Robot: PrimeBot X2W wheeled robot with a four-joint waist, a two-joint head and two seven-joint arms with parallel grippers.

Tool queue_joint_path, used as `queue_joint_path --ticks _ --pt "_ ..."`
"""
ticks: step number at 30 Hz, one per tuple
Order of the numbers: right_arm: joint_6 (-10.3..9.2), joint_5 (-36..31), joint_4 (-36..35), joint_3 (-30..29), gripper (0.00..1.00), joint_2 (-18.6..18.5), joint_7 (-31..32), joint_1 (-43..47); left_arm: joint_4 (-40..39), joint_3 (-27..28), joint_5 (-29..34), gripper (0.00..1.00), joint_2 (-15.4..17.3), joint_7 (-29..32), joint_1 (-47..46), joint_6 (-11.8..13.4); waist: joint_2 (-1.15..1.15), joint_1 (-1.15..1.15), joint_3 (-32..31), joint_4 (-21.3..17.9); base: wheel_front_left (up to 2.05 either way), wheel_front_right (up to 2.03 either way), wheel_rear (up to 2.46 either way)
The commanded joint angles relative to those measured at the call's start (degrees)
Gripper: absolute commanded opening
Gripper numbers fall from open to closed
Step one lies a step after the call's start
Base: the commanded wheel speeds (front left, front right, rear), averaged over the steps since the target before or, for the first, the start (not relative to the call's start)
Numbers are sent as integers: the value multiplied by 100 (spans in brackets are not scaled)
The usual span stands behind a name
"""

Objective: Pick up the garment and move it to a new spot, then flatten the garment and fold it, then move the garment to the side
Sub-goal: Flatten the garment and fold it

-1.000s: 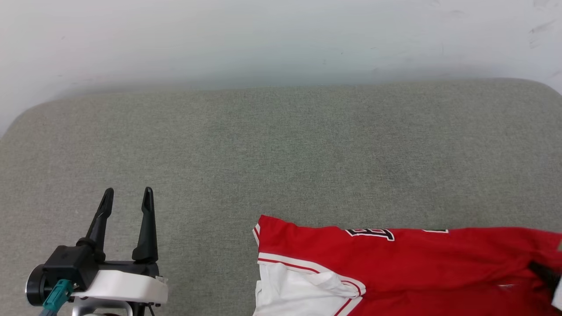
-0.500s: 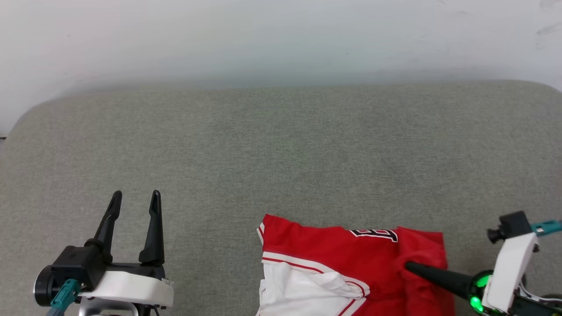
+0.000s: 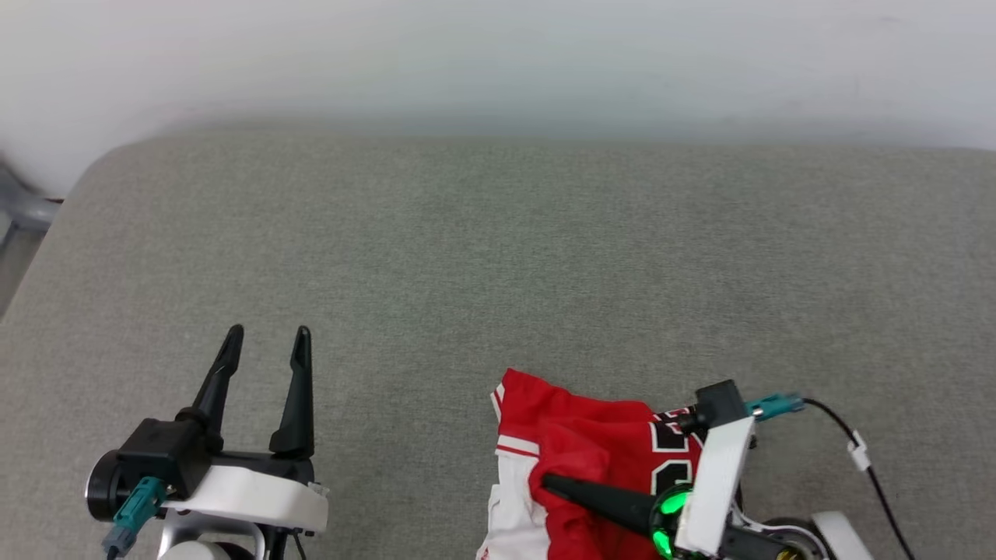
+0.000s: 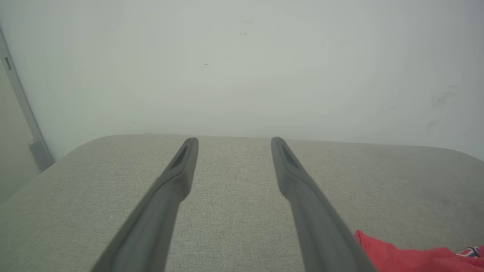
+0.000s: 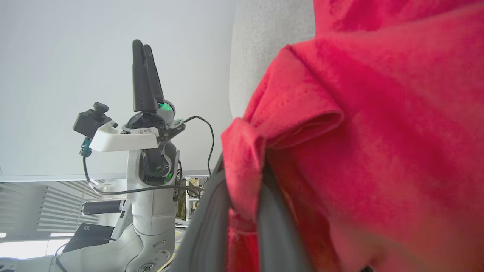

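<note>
The garment [image 3: 591, 435], a red jersey with white sleeve and striped trim, lies bunched at the near edge of the grey padded surface [image 3: 498, 249]. My right gripper [image 3: 548, 484] reaches in from the bottom right, pointing left, and is shut on a red fold of the shirt. In the right wrist view its fingers [image 5: 211, 230] pinch a ridge of the garment [image 5: 378, 132] between them. My left gripper [image 3: 268, 334] stands open and empty at the lower left, well apart from the shirt. In the left wrist view the left gripper [image 4: 233, 141] spans bare fabric, with a corner of the garment [image 4: 397, 258] at the lower right.
A pale wall [image 3: 498, 54] backs the padded surface, whose rounded left corner [image 3: 93, 163] drops away. A black cable [image 3: 856, 451] trails from my right wrist. The right wrist view shows my left gripper [image 5: 143, 68] side-on above its white arm.
My right gripper has come in from the right, carrying the shirt's right part leftward over itself, so the garment is now bunched. The head camera has also shifted. The left gripper stays open.
</note>
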Motion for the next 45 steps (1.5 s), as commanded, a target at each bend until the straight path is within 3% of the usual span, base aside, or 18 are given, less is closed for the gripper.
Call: queue_joint_path --ticks 1,7,8,10,11,12,20,29,34,45 --pt "-3 39 18 23 0 8 -61 -80 12 7 22 100 -18 -12 -85 -7 0 0 54 68 0 0 0" --pt "-2 70 466 606 0 7 -851 -292 61 -6 9 100 -90 -33 -188 -34 0 0 207 205 0 0 0" --pt "-3 24 539 671 8 7 -919 -315 73 -7 13 100 -96 -38 -196 -37 0 0 229 213 0 0 0" --pt "-3 23 638 772 44 7 -1018 -341 108 2 15 100 -109 -44 -191 -47 0 0 237 212 0 0 0" --pt "-3 41 667 795 95 5 -1092 -355 119 11 15 100 -115 -48 -179 -51 0 0 232 205 0 0 0" --pt "-3 69 694 837 100 6 -1132 -365 133 18 14 100 -123 -51 -172 -46 0 0 229 197 0 0 0" --pt "-3 -105 261 1029 100 -193 -1722 -551 165 50 55 100 -155 -63 -179 -39 0 0 123 83 0 0 0" --pt "-3 -1984 143 957 100 -783 -3567 -796 168 110 66 100 -127 -69 -38 4 0 0 -23 -69 0 0 0" --pt "-3 -3214 171 423 100 -784 -4337 -700 173 194 27 100 -124 -71 11 69 0 0 -70 -206 0 0 0" --pt "-3 -5558 -544 -1230 100 -435 -5139 291 259 326 47 100 -182 -68 255 103 0 0 -419 -428 0 0 0"
